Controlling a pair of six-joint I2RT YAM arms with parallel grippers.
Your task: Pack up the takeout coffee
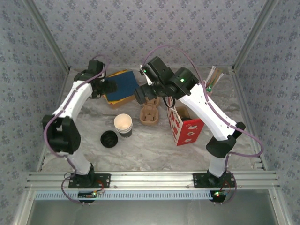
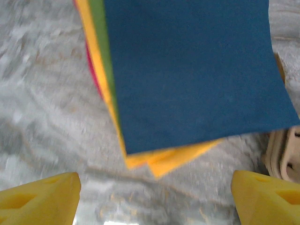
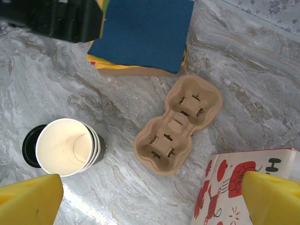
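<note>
Two grippers hang over the grey marbled table [image 3: 51,75], and a flat cardboard cup carrier [image 3: 178,124] lies near its middle. The right gripper [image 3: 150,199] hovers above the carrier. Its yellow jaws are spread wide apart and hold nothing. The left gripper [image 2: 154,197] is well to the left of the carrier and farther back. Its jaws are also apart and hold nothing. It sits well above the table, just short of the near corner of a stack of coloured sheets [image 2: 197,70].

That stack lies just behind the carrier and to its left. The top sheet is blue, with green, yellow and red edges showing underneath. Left of the carrier and nearer the arm bases stands an upright stack of lidless paper cups [image 3: 65,147], cream inside with a dark outer wall. A round black lid [image 1: 108,138] lies flat on the table, touching the side of the cups that faces away from the carrier. Just right of the carrier, close to it but not touching, stands an upright red-and-white paper bag [image 1: 187,129] with its top open.

I cannot tell where the takeout coffee is, because the inside of the bag is too dark and small to read from above.
</note>
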